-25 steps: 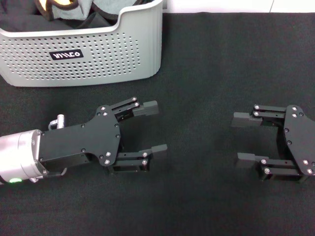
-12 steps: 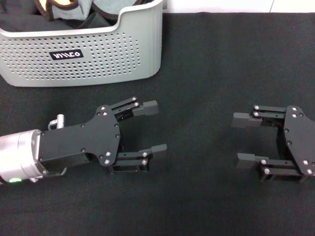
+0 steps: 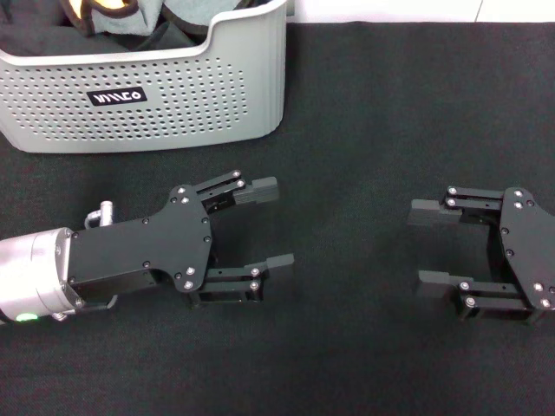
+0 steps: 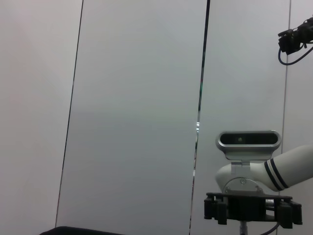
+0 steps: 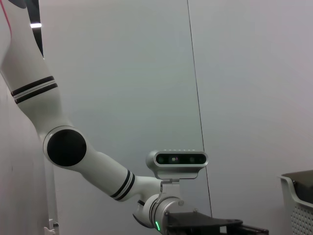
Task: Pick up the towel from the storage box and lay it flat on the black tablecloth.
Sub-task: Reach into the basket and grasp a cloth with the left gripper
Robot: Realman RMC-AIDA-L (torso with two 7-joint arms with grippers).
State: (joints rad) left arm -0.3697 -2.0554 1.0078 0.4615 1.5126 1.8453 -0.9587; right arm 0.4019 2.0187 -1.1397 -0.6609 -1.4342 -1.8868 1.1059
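The light grey storage box (image 3: pixel 173 95) stands at the back left of the black tablecloth (image 3: pixel 364 121). The towel (image 3: pixel 121 16) lies bunched inside it, yellow-orange and grey showing at the top edge of the head view, among dark cloths. My left gripper (image 3: pixel 269 224) is open and empty, held well above the tablecloth in front of the box, fingers pointing right. My right gripper (image 3: pixel 425 244) is open and empty at the right, fingers pointing left. A corner of the box also shows in the right wrist view (image 5: pixel 299 196).
The wrist views look at a pale wall; each shows the other arm (image 5: pixel 88 161) and its wrist camera (image 4: pixel 248 140). Bare tablecloth lies between the two grippers and to the right of the box.
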